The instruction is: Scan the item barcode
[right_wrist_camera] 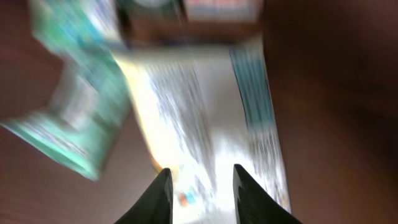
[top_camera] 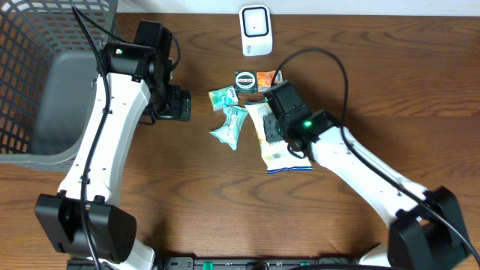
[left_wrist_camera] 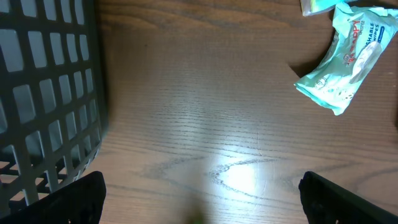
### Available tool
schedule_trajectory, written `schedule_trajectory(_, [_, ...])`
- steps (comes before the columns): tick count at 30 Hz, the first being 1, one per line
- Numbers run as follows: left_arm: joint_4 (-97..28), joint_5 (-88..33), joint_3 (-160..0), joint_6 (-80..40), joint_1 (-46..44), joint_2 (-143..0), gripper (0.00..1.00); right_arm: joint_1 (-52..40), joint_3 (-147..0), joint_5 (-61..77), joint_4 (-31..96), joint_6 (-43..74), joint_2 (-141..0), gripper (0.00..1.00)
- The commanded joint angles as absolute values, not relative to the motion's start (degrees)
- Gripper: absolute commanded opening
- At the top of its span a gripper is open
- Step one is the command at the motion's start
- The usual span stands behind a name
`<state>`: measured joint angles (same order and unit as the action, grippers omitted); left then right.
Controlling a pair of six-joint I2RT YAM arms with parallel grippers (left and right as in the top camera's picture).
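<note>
White film bag (top_camera: 279, 142) lay mid-table under the right gripper (right_wrist_camera: 202, 179), whose fingers stood narrowly parted, pinching nothing visible through the blur. Left gripper (left_wrist_camera: 199, 190) gaped wide over bare wood. Bag likely light, crinkly, slippery — best pinched at an edge seam.

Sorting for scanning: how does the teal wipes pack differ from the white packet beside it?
The wipes pack is teal, shorter, crumpled; the white packet is longer, flatter. The wipes pack lies uncovered; the white packet sits under the right gripper. Both lie on the table.
</note>
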<state>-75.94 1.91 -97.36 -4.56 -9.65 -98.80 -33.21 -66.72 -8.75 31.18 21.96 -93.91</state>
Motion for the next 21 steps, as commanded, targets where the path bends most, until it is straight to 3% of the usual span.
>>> schedule_trajectory(1, [-75.96, 2.83, -97.19, -5.23, -9.45, -98.96, 0.98, -32.99, -67.4, -9.08, 27.7, 21.52, -94.37, 0.26])
schedule_trajectory(15, [-75.96, 2.83, -97.19, -5.23, -9.45, -98.96, 0.98, -32.25, -67.4, -15.55, 17.41, 18.61, -113.14, 0.28])
schedule_trajectory(21, [-75.96, 2.83, -97.19, -5.23, -9.45, -98.96, 0.98, -30.76, -67.55, -17.04, 20.08, 18.59, -107.77, 0.34])
